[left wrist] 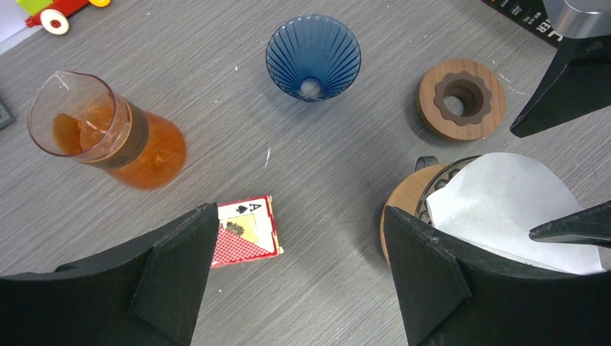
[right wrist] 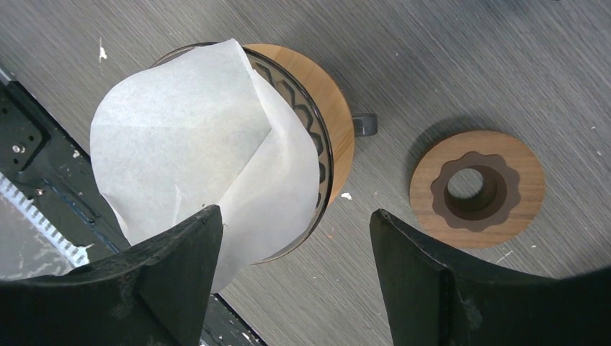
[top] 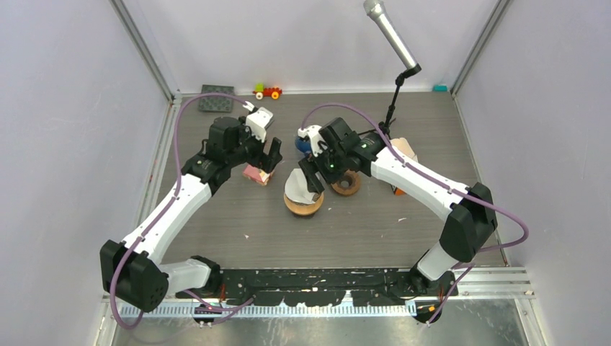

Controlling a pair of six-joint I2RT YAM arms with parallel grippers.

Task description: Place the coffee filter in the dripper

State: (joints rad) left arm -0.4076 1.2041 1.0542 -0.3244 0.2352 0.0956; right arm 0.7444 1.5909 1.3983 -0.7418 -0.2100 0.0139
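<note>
- Top view: the coffee filter (top: 298,185) rests on the wooden-rimmed dripper (top: 303,207) at mid-table, slightly toward the near edge.
- Left wrist: the left gripper (left wrist: 299,213) is spread wide and empty above a card box (left wrist: 246,231).
- Right wrist: the right gripper (right wrist: 294,215) has its fingers apart and grips nothing. The filter overhangs the dripper's rim.

filter (right wrist: 180,144) 1 | drippers (right wrist: 335,130) 2 (one blue (left wrist: 313,56)) | toys (top: 268,91) perhaps 1
</note>
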